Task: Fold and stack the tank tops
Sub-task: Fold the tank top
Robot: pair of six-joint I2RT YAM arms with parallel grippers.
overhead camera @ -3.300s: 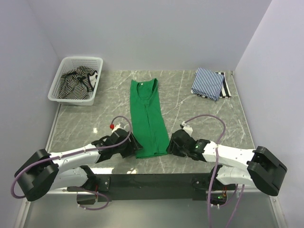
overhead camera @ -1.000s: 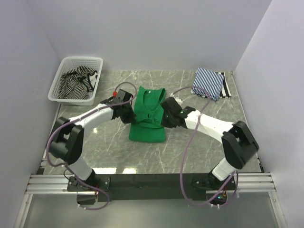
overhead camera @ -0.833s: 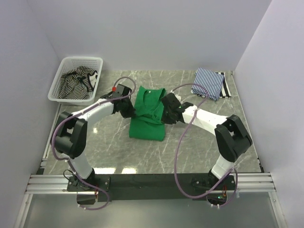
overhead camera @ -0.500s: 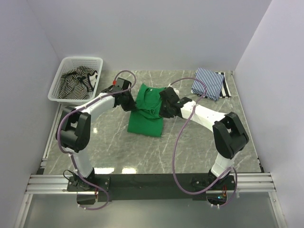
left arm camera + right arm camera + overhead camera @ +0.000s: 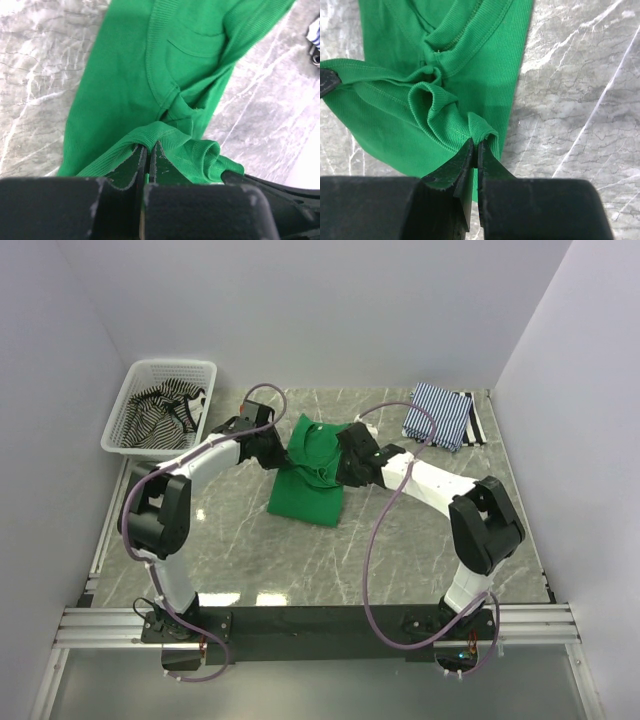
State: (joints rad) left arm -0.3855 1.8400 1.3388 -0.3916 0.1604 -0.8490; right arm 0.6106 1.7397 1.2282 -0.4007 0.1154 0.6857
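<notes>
The bright green tank top point(image 5: 306, 492) lies doubled over in the middle of the table, its near part folded up toward the collar end. My left gripper point(image 5: 275, 453) is shut on a pinch of its cloth at the left edge, seen as a green fold point(image 5: 150, 137) in the left wrist view. My right gripper point(image 5: 343, 466) is shut on the cloth at the right edge point(image 5: 482, 131). A folded blue-and-white striped tank top point(image 5: 436, 414) rests at the back right. A black-and-white striped tank top point(image 5: 164, 412) lies crumpled in the basket.
The white mesh basket point(image 5: 133, 445) stands at the back left corner. Black-and-white striped cloth point(image 5: 477, 421) shows under the blue-striped pile. Walls close in the marble table point(image 5: 420, 540) on three sides.
Both grippers have carried the green top's near edge away from me over its far half, folding it short. In the last half second they moved only slightly farther.
</notes>
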